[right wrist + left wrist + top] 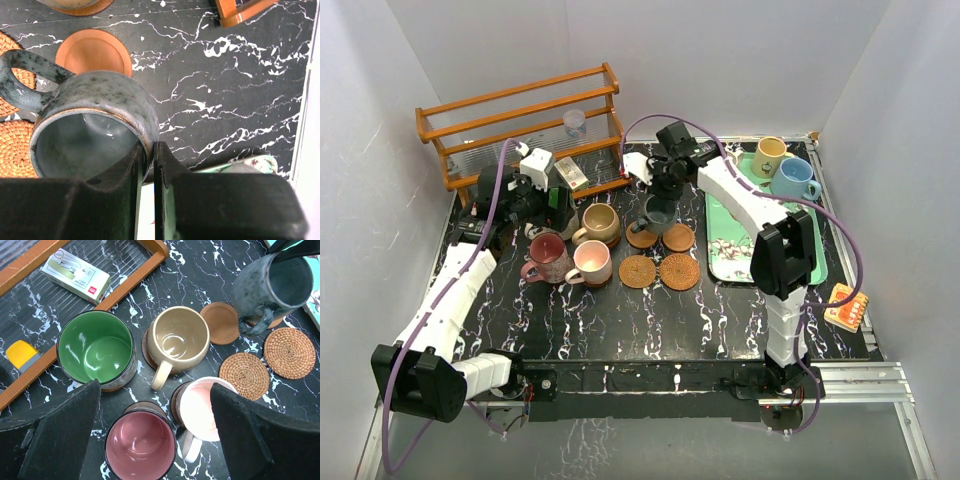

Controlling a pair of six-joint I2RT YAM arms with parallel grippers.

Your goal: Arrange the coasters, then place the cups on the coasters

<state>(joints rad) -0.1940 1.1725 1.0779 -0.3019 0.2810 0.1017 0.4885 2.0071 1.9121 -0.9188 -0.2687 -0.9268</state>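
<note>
Pinching the rim of the grey-blue mug (95,125), one finger inside and one outside, the right gripper (147,150) holds it tilted over the marbled black table (620,320), handle pointing toward the two wicker coasters (245,376). The mug hangs over a pair of brown wood coasters: one wood coaster (220,322) lies bare just beside it, and the other wood coaster (272,322) is largely hidden beneath it. Whether the mug's base touches that disc cannot be told from these views.

To the left, the left gripper (156,415) hovers with its jaws spread wide and empty above a cluster of four mugs. The green mug (96,347) and tan mug (180,340) stand in the far row, the maroon mug (141,447) and pink mug (202,407) in the near row. A dark wooden edge shows under each except the maroon one, though only a sliver under the green one.

At the right, the yellow mug (770,155) and blue mug (795,178) sit together at the far end of a green tray (730,255), well apart from the coasters. A wooden rack (520,120) stands at the table's far left.
</note>
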